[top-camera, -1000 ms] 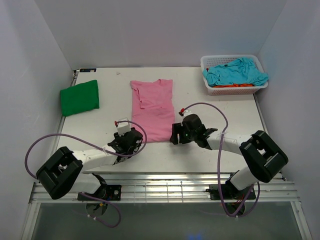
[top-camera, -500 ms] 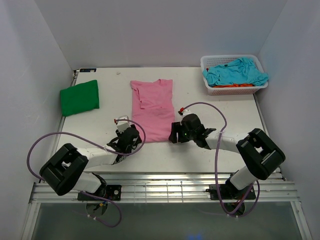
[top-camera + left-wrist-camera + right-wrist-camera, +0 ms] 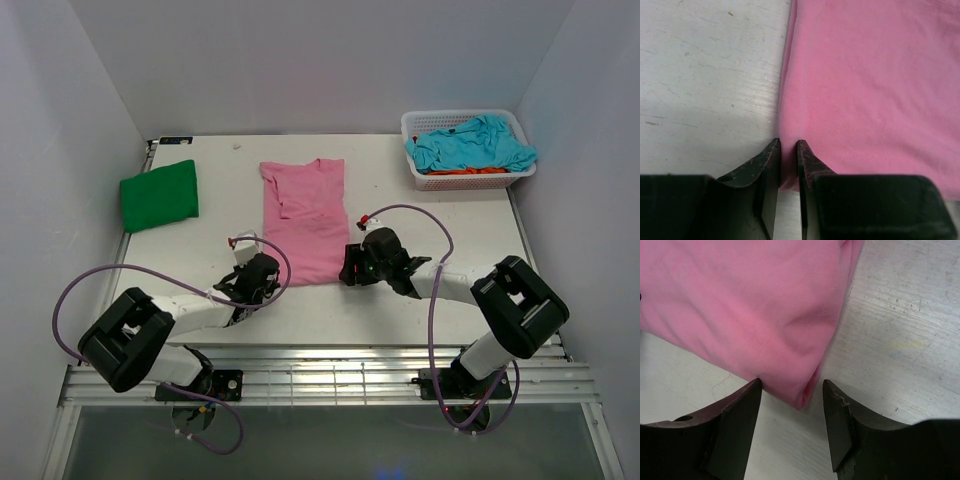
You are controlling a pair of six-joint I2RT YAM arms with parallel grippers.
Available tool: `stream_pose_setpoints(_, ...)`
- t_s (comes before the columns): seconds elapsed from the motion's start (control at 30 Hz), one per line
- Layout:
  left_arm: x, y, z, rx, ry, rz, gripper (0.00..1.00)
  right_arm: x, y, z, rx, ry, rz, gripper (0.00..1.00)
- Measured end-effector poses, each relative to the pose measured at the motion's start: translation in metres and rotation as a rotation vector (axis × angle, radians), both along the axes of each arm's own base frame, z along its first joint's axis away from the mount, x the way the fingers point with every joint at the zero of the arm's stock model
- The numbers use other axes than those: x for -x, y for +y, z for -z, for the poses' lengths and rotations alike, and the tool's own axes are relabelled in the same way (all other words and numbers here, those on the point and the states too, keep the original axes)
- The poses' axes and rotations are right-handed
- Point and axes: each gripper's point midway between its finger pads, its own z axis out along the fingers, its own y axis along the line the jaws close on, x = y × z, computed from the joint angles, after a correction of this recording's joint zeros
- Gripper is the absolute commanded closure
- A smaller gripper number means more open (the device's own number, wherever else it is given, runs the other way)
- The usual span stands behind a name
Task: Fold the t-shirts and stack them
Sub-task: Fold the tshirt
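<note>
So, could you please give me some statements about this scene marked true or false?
1. The pink t-shirt lies on the table. True.
2. The green t-shirt sits in the basket. False: it lies folded on the table's left; the basket holds a turquoise t-shirt.
3. The right hand is open around the pink t-shirt's corner. True.
4. The left hand is over bare table. False: it pinches the pink t-shirt's edge.
</note>
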Motion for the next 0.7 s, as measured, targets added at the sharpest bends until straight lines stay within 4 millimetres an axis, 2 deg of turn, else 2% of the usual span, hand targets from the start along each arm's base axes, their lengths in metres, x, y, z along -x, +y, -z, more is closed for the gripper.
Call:
stream_pose_setpoints(0.2,0.0003,-0.0003,0.0004,0.001,0.008,-0.004,0.74,-0.0028,0.0026,0.0012,-0.008,-0.007,0.001,0.49)
stream_pose_setpoints(0.27,0.0001,-0.0009,0.0006,0.001,0.01,-0.003,0.82,-0.0032,0.0029,0.0019,-0.009,-0.007,0.001,0.55)
stream_pose_setpoints(0.43,-0.0001,-0.0029,0.0011,0.002,0.02,0.002,0.9,-0.0032,0.0036,0.0047,-0.007,-0.003,0.001,0.67)
stream_pose_setpoints(0.57,-0.0012,-0.0041,0.0015,-0.009,0.036,0.001,1.0,-0.0012,0.0052,0.0071,-0.009,0.005,-0.01,0.88)
stream_pose_setpoints(0.7,-0.0029,-0.0063,0.0017,-0.014,0.051,-0.003,1.0,-0.0004,0.0062,0.0083,-0.011,0.01,-0.012,0.92)
